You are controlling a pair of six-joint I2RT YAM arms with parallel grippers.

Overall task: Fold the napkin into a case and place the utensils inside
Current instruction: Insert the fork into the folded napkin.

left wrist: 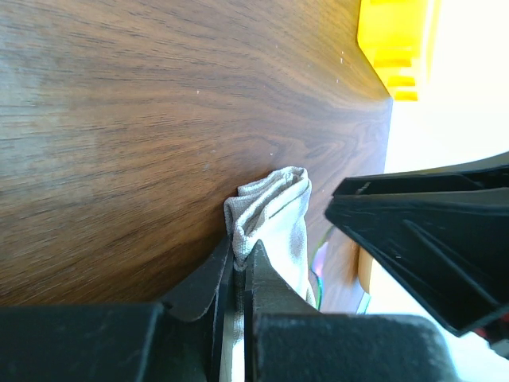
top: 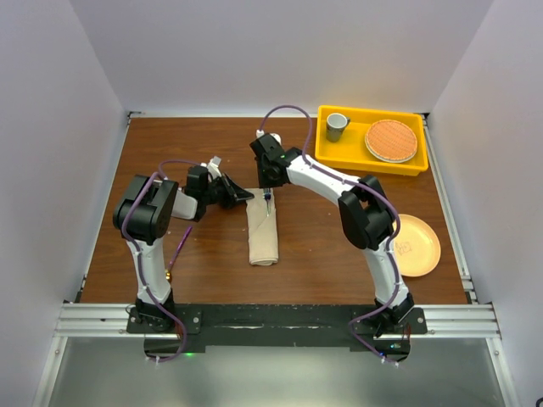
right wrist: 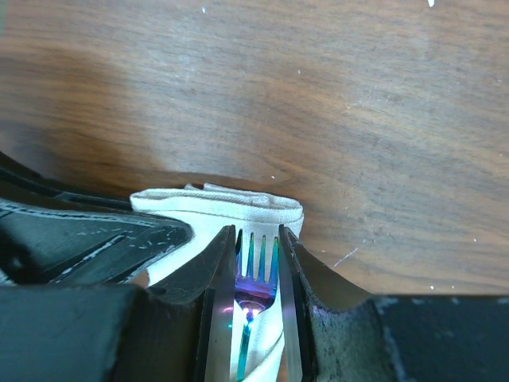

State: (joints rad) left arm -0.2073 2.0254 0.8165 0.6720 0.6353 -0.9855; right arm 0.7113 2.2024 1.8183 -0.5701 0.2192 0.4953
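The beige napkin (top: 263, 236) lies mid-table, folded into a long narrow case. My left gripper (top: 247, 195) is shut on the case's upper left edge; in the left wrist view a fold of the napkin (left wrist: 274, 208) is pinched between the tips of the left gripper (left wrist: 241, 256). My right gripper (top: 268, 197) hangs over the case's top end. In the right wrist view the right gripper (right wrist: 257, 239) is shut on the head of the iridescent fork (right wrist: 258, 267), tines toward the napkin's (right wrist: 231, 205) folded rim. The spoon lies on the table beside my left arm.
A yellow tray (top: 333, 153) at the back right holds a grey cup (top: 337, 126) and a round orange woven disc (top: 391, 140). A peach plate (top: 416, 246) lies at the right edge. The side walls stand close to the table.
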